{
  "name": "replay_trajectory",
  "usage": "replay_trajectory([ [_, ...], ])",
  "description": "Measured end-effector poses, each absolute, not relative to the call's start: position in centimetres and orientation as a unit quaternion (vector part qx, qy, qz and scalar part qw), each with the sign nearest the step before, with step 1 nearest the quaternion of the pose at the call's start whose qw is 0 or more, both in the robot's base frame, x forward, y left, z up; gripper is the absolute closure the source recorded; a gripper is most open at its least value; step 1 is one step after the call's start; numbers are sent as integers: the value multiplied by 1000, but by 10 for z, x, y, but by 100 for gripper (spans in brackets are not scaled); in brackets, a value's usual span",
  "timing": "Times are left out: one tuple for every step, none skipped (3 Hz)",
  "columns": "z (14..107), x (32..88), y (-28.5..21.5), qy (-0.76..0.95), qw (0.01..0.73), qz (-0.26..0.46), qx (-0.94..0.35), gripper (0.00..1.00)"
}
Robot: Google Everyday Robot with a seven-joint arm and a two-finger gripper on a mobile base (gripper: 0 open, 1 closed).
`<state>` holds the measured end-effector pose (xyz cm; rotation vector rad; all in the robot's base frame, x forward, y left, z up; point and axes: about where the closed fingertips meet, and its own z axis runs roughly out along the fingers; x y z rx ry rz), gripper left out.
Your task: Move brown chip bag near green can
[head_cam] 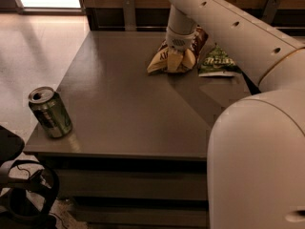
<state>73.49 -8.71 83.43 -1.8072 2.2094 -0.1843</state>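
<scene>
Your tool grips the brown chip bag at the table's far edge; carrying it to the near-left green can remains.

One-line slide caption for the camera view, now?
Gripper at the brown chip bag on the table's far side, green chip bag beside it, green can upright at the near-left corner.

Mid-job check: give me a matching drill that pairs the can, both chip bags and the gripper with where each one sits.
Things:
1. green can
2. brown chip bag
3. green chip bag
4. gripper

Places:
A. far right of the table, beside the other bag
B. at the end of the arm, down on the brown chip bag
C. near-left corner of the table
D. far side of the table, under the gripper

Pairs: 1-C, 2-D, 3-A, 4-B
</scene>
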Motion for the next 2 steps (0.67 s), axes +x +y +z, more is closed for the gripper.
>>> replay_trajectory([
  [834, 735, -87, 765, 140, -64, -626, 100],
  [838, 734, -87, 764, 141, -67, -626, 100],
])
